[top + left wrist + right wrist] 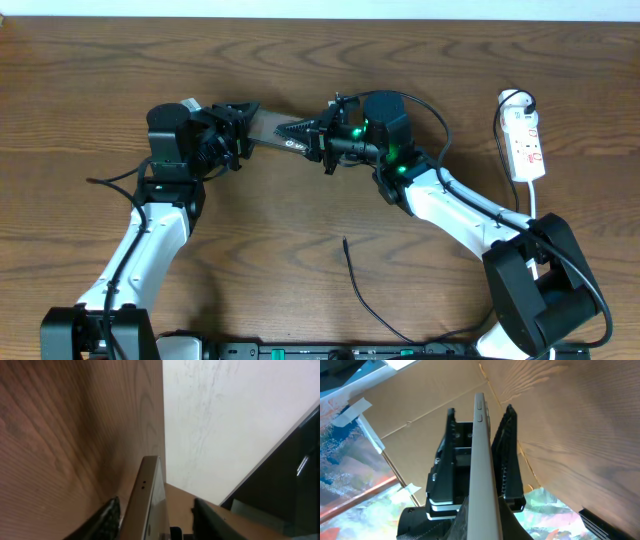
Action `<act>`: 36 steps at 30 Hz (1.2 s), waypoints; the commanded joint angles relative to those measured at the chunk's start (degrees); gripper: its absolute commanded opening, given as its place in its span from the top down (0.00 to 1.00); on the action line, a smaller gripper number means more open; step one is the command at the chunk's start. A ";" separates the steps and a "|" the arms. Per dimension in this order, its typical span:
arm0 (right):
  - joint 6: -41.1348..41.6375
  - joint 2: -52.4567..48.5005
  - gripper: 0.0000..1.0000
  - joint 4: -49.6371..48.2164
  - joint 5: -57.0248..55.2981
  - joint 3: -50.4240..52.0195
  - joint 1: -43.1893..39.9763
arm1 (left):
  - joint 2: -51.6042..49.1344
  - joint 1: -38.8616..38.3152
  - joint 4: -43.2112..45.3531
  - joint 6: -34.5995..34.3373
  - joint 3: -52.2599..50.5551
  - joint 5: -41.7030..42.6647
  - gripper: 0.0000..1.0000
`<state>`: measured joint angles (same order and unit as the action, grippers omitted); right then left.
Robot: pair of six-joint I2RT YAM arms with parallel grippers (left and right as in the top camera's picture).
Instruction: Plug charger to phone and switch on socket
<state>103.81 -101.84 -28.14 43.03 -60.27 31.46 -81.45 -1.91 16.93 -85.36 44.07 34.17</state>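
Note:
The phone [268,125] is held roughly flat above the table between my two grippers. My right gripper [302,134] is shut on its right end; in the right wrist view its fingers [482,520] clamp the phone's pale edge [481,460]. My left gripper [243,122] is open around the other end. In the left wrist view the phone [150,500] is between the fingers [157,512], close to one and with a gap to the other. The charger [362,292] lies loose on the table, its plug tip [345,240] below the right arm. The socket [526,142] lies at the far right.
The socket's white cord [535,200] runs down past the right arm's base [540,285]. The left arm's base [95,330] is at the bottom left. Black arm cables [430,110] loop above the right wrist.

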 commanded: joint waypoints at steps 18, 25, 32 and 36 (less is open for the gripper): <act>-1.25 0.02 0.98 -0.76 0.39 -0.85 0.52 | -0.52 0.24 0.28 1.11 0.11 -0.20 0.92; -1.27 0.02 0.99 -0.76 0.37 -0.85 0.52 | -0.52 0.24 0.26 1.11 0.11 -0.35 0.92; -2.12 0.02 0.86 -0.74 0.37 -0.85 0.52 | -0.52 0.24 0.26 1.11 0.13 -0.35 0.92; -2.12 0.02 0.54 -0.74 0.37 -0.85 0.50 | -0.52 0.24 0.26 1.11 0.11 -0.35 0.92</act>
<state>103.88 -101.84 -28.51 42.94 -60.27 31.48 -81.67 -1.89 16.88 -86.15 44.05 34.13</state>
